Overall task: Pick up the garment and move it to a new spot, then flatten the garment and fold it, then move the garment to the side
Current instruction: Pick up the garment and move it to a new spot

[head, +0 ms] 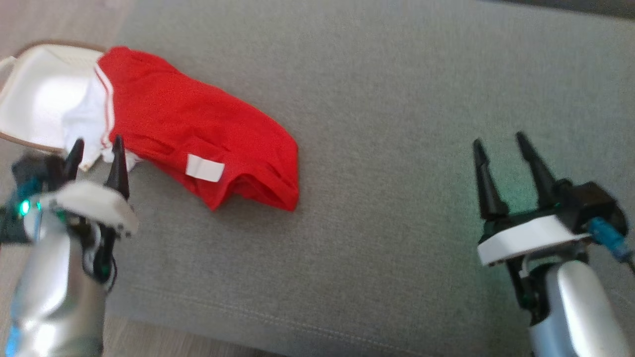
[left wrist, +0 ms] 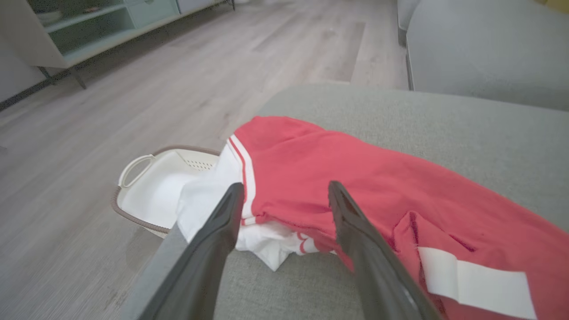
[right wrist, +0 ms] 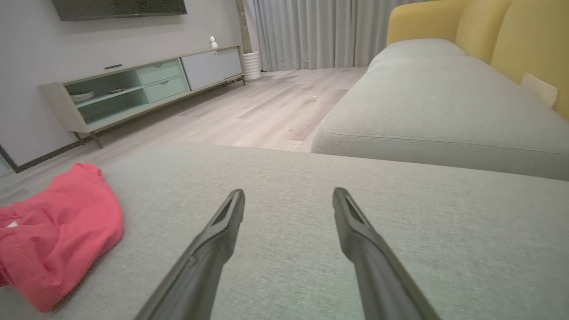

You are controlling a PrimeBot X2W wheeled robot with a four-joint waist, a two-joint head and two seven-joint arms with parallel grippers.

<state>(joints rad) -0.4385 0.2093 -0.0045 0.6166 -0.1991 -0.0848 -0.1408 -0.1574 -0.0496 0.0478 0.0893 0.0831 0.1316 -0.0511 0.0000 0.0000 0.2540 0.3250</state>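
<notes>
Red garment (head: 198, 129), white trim and white patch, lies bunched at 10 o'clock on the grey cushion (head: 397, 89); its white end overhangs the basket (head: 30, 99). Left tool (head: 96, 146) spread wide, empty, at that end. Right tool (head: 498, 138) spread wide, empty, at 4 o'clock.

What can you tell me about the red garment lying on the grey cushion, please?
The garment is red, soft, knit-looking cloth with a white, red-striped end and a white rectangular patch. It lies crumpled and unfolded at the left edge of the grey cushion, its white end draping off the edge over the pale basket beside it. The open left gripper points at that white end; whether it touches the cloth cannot be told.
</notes>
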